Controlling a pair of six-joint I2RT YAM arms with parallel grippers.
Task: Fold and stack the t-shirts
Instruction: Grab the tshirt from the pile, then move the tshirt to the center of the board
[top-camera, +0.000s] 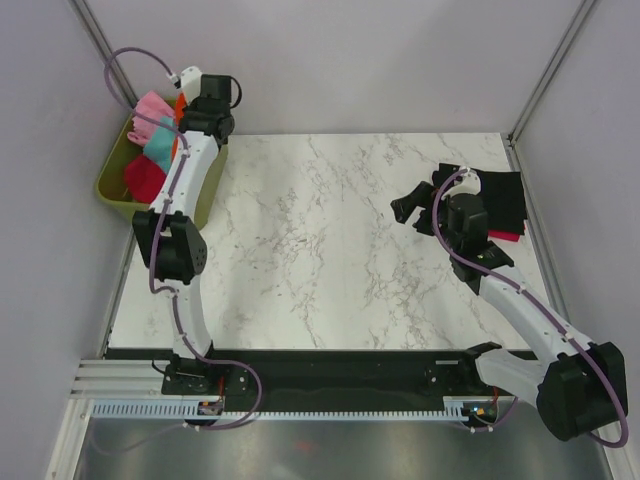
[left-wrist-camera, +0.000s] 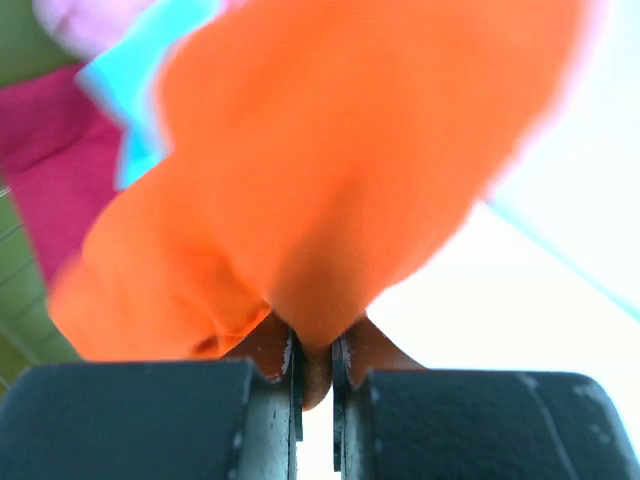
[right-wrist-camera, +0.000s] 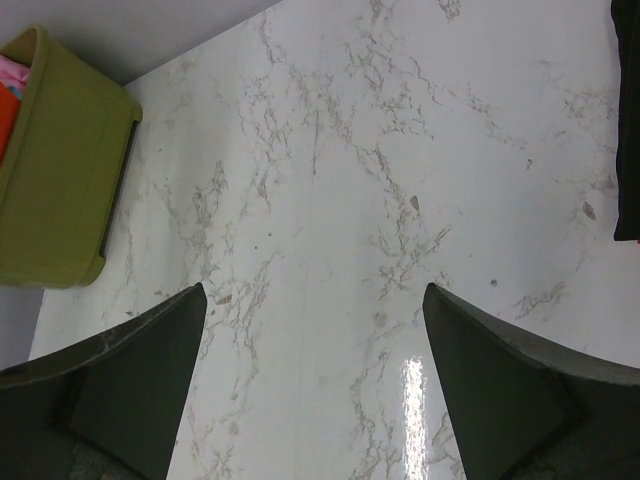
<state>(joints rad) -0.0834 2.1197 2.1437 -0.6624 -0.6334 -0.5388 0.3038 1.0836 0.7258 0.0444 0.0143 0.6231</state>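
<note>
My left gripper (top-camera: 182, 108) hangs over the olive-green bin (top-camera: 112, 192) at the far left. It is shut on a fold of the bright orange t-shirt (left-wrist-camera: 330, 170), pinched between the jaws (left-wrist-camera: 318, 345). A little orange cloth (top-camera: 179, 104) shows by the wrist in the top view. Pink (top-camera: 150, 103), teal (top-camera: 160, 135) and crimson (top-camera: 144, 178) shirts lie in the bin; the left wrist view also shows the teal shirt (left-wrist-camera: 140, 90) and the crimson shirt (left-wrist-camera: 45, 150). A folded black shirt (top-camera: 500, 195) lies at the far right over a red one (top-camera: 505, 236). My right gripper (top-camera: 413, 213) is open and empty (right-wrist-camera: 315, 300) just left of that stack.
The white marble table (top-camera: 320, 260) spreads between the bin and the stack. Grey walls close the back and both sides. The bin also shows at the left of the right wrist view (right-wrist-camera: 60, 180), and the black shirt's edge at that view's right border (right-wrist-camera: 628, 130).
</note>
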